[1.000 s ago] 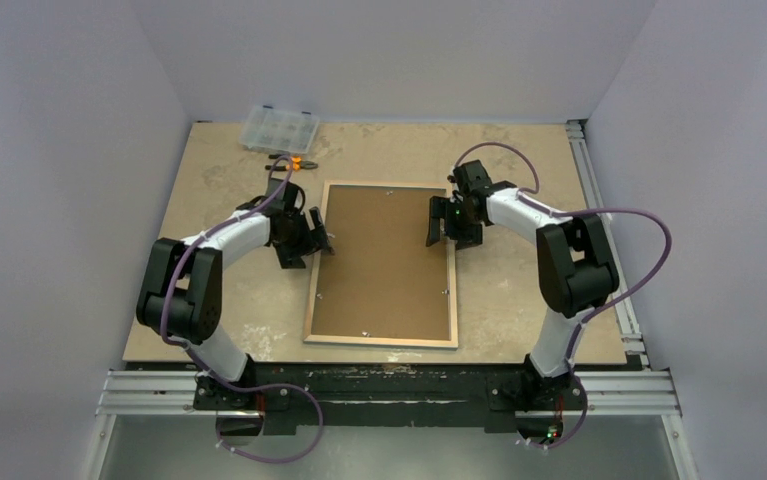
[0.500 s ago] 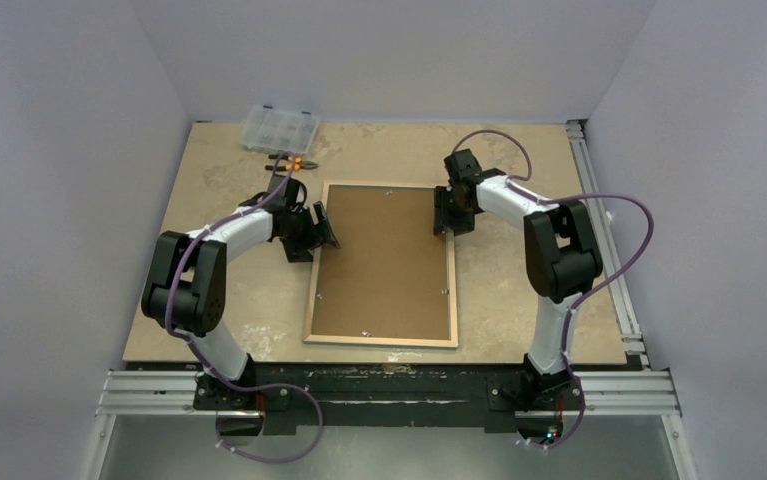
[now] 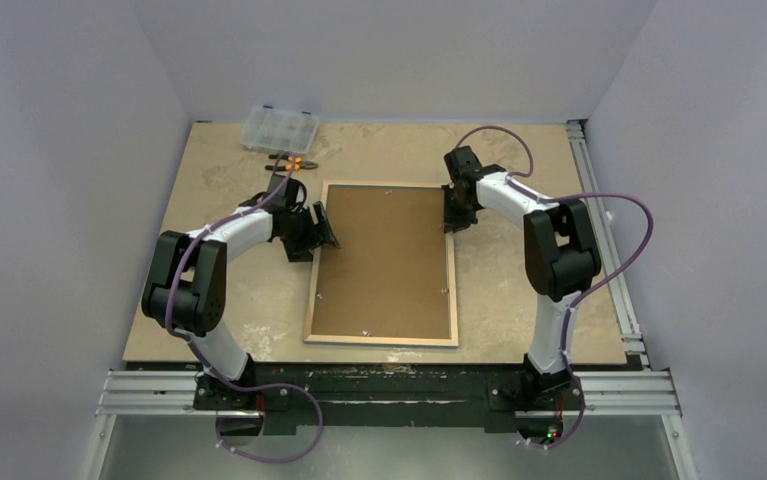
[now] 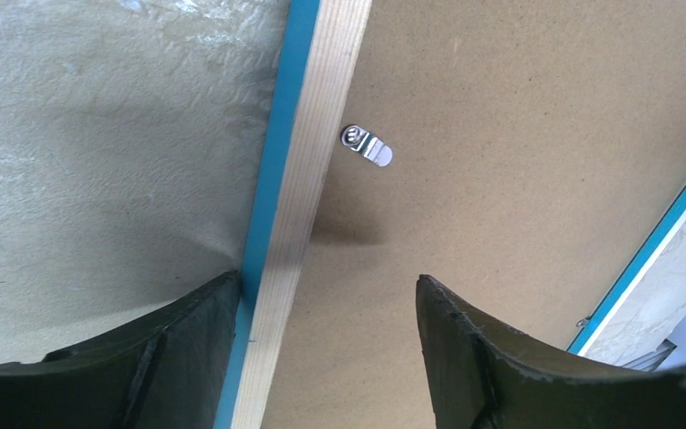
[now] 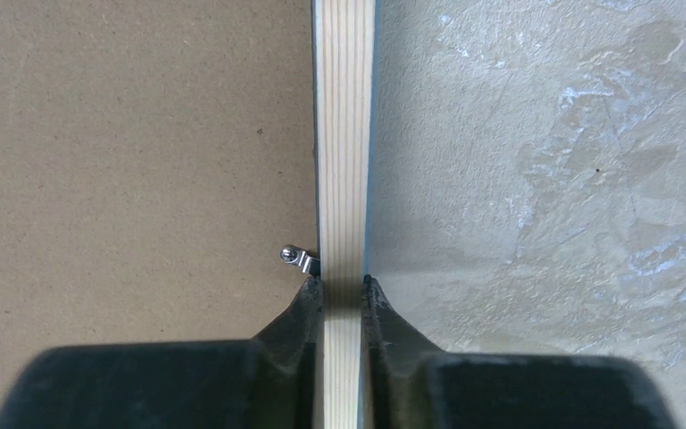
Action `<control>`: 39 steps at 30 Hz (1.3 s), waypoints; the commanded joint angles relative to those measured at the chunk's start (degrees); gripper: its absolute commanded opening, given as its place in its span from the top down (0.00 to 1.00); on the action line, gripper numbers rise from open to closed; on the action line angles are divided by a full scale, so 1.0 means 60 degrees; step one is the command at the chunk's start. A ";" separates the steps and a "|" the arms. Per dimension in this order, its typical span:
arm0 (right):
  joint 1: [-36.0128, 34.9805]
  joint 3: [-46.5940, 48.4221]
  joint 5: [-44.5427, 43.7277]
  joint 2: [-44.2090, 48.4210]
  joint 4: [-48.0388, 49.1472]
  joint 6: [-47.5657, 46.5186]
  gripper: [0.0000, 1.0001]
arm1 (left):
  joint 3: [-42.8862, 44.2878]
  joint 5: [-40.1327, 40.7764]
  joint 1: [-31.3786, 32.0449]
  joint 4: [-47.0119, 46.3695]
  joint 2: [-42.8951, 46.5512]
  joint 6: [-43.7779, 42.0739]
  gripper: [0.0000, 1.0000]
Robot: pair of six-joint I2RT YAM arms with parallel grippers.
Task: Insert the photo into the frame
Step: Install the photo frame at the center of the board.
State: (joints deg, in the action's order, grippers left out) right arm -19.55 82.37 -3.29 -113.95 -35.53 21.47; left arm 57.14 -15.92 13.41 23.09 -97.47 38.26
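The large thin rectangular frame (image 3: 381,342) lies flat on the beige mottled tabletop (image 3: 519,300), light wood back upward, a blue edge showing at its outer side, with the brown cardboard backing board (image 3: 384,265) set inside it. The right gripper (image 5: 343,284) is clamped on the frame's wooden rail, one finger on either side; a small silver turn clip (image 5: 296,257) sits just beside its inner finger. The left gripper (image 4: 326,286) has its fingers spread wide, straddling the opposite rail, another silver clip (image 4: 366,145) ahead of its fingertips.

1 frame (image 5: 343,134), 1 pair of pincers (image 4: 326,284) (image 5: 343,282), 1 box (image 3: 279,128).
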 commanded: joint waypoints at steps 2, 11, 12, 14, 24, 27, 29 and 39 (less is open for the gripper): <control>-0.0001 -0.0594 0.0454 0.0410 0.0596 -0.0095 0.74 | -0.0716 -0.0796 0.0178 -0.0661 0.0062 0.0125 0.36; 0.0558 -0.1714 0.2479 0.1423 0.1277 0.0312 0.28 | -0.1175 -0.0637 0.1199 -0.0783 0.0817 0.0955 0.36; 0.0586 -0.1795 0.2476 0.1495 0.1259 0.0309 0.28 | -0.1178 -0.0649 0.1318 -0.0779 0.0851 0.1016 0.36; 0.0592 -0.1974 0.2335 0.1692 0.1239 0.0285 0.26 | -0.1203 -0.0694 0.1456 -0.0751 0.0878 0.1153 0.34; 0.0724 -0.2296 0.2238 0.2069 0.1322 0.0144 0.07 | 0.0387 0.1387 0.1237 0.0788 0.0089 0.0906 0.24; 0.0725 -0.2259 0.2344 0.1987 0.1324 0.0128 0.07 | 0.0930 0.1655 0.1208 0.0939 -0.0379 0.0882 0.25; 0.0740 -0.2259 0.2349 0.1971 0.1325 0.0102 0.07 | 0.1158 0.1786 0.1206 0.1002 -0.0578 0.0862 0.25; 0.0740 -0.2319 0.2579 0.1857 0.1419 0.0039 0.08 | 0.2439 0.2343 0.1269 0.1560 -0.1874 0.0925 0.33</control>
State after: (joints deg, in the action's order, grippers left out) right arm -15.07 68.60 9.61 -103.09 -28.64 22.09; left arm 69.06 -5.34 21.02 30.63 -105.43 43.94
